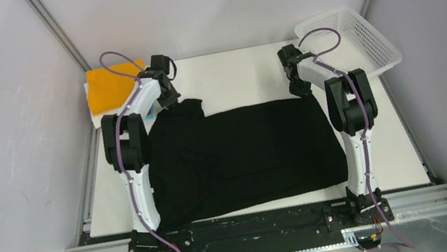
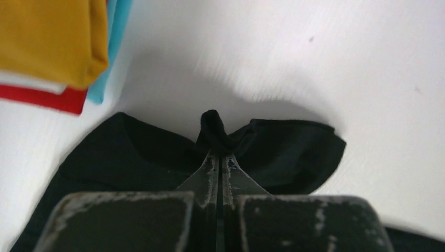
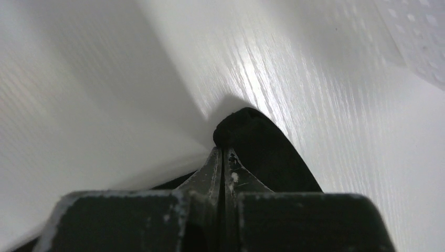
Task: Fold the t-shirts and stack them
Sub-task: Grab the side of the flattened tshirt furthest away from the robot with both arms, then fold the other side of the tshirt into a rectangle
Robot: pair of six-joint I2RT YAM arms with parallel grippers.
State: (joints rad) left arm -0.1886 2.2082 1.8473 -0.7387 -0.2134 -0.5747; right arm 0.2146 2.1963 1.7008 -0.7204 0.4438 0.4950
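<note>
A plain black t-shirt [image 1: 240,158] lies spread across the white table between the two arms. My left gripper [image 1: 168,101] is shut on a pinch of its far left edge; in the left wrist view [image 2: 218,157] black cloth [image 2: 212,128] bunches out past the closed fingertips. My right gripper [image 1: 301,88] is shut on the shirt's far right corner; in the right wrist view [image 3: 223,155] a black fold [image 3: 252,142] sticks out past the tips. A stack of folded shirts with orange on top [image 1: 111,85] sits at the far left; its orange, white, red and light-blue layers show in the left wrist view [image 2: 52,42].
A white plastic mesh basket [image 1: 351,41] hangs tilted at the far right corner. Grey walls and aluminium frame posts [image 1: 55,31] close in the table [image 1: 232,72] on three sides. The folded stack lies close to the left gripper.
</note>
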